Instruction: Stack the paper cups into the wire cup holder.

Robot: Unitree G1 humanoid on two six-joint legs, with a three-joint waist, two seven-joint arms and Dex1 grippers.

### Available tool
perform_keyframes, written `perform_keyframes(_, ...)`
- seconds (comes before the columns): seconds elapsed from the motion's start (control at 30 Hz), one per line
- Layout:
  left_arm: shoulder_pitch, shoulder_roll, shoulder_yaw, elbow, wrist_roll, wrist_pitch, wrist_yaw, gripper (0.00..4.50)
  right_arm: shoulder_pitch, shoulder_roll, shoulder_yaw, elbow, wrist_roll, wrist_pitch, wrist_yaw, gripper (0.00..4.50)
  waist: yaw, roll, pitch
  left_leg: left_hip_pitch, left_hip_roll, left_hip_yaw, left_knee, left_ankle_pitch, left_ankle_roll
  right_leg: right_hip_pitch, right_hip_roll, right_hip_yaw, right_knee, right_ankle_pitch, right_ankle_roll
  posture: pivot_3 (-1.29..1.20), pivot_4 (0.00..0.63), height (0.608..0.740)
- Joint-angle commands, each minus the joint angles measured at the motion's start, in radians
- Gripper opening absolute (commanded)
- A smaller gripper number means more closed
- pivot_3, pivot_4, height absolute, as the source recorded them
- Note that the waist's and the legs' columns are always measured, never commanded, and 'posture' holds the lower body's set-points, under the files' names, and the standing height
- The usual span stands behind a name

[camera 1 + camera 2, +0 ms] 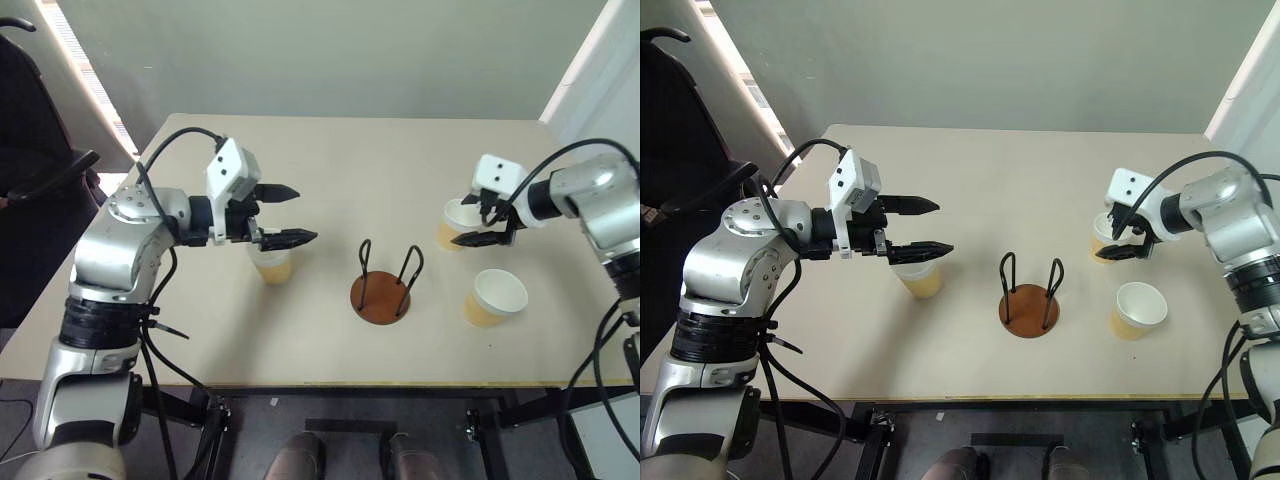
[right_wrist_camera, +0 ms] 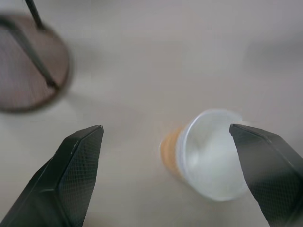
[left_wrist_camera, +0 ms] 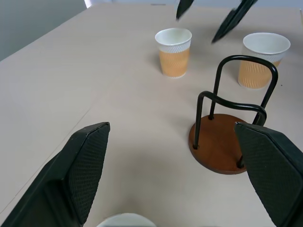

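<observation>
Three tan paper cups stand upright on the table. One cup [image 1: 272, 265] is at the left, directly under my open left gripper [image 1: 305, 213], which hovers level above its rim without touching it. A second cup [image 1: 458, 222] stands at the right. My open right gripper [image 1: 465, 222] tilts down over it, and the cup [image 2: 208, 156] shows ahead between the spread fingers, untouched. The third cup [image 1: 495, 297] stands nearer the front right. The wire cup holder [image 1: 381, 290], a brown disc with black wire loops, is in the middle and holds nothing.
The beige table [image 1: 340, 160] has open surface behind the holder. A dark chair [image 1: 30, 170] stands beyond its left edge. The front edge [image 1: 330, 383] runs close below the holder and cups.
</observation>
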Motion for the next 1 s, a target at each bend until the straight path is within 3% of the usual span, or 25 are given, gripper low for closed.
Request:
perform_keyframes(0.03, -0.003, 0.017, 0.016, -0.032, -0.007, -0.008, 0.013, 4.50, -0.067, 0.031, -0.002, 0.110, -0.084, -0.092, 0.013, 4.42, 0.000, 0.000, 0.000, 0.000, 0.000, 0.000, -0.001, 0.000, -0.001, 0.000, 0.000, 0.000, 0.000, 0.000, 0.000, 0.00, 0.150, 0.740)
perform_keyframes(0.27, 0.012, 0.025, 0.012, -0.053, -0.006, -0.006, 0.030, 4.50, -0.132, 0.123, 0.029, 0.375, -0.237, -0.244, -0.003, 4.42, 0.000, 0.000, 0.000, 0.000, 0.000, -0.002, -0.002, 0.004, -0.012, -0.001, 0.000, 0.000, 0.000, -0.001, -0.002, 0.00, 0.150, 0.740)
perform_keyframes(0.37, 0.017, 0.022, 0.017, -0.062, -0.015, 0.001, 0.035, 4.50, -0.149, 0.146, 0.020, 0.424, -0.268, -0.282, 0.005, 3.91, 0.001, 0.000, 0.000, -0.001, 0.000, -0.002, -0.002, 0.003, -0.013, -0.001, 0.000, -0.001, 0.000, 0.000, -0.002, 0.00, 0.150, 0.740)
perform_keyframes(0.57, 0.026, 0.026, 0.016, -0.061, -0.014, -0.005, 0.044, 4.50, -0.151, 0.148, 0.002, 0.439, -0.308, -0.321, 0.030, 1.77, 0.001, 0.000, 0.000, -0.001, 0.000, -0.002, -0.003, 0.002, -0.016, -0.002, 0.000, -0.001, 0.000, -0.001, -0.002, 0.00, 0.150, 0.740)
perform_keyframes(0.73, 0.030, 0.029, 0.010, -0.066, -0.016, -0.006, 0.036, 4.50, -0.136, 0.109, -0.054, 0.308, -0.260, -0.280, 0.120, 0.03, 0.001, 0.000, 0.000, -0.001, 0.001, -0.002, -0.004, 0.002, -0.016, -0.003, 0.001, -0.001, 0.000, -0.001, -0.002, 0.00, 0.150, 0.740)
perform_keyframes(1.0, 0.067, 0.024, -0.023, -0.123, -0.032, 0.002, 0.012, 4.50, -0.091, -0.029, -0.159, -0.249, -0.111, -0.060, 0.360, 0.03, -0.001, 0.000, 0.000, -0.003, 0.001, -0.002, -0.003, 0.001, -0.018, -0.003, 0.001, -0.002, -0.001, -0.003, -0.005, 0.00, 0.150, 0.740)
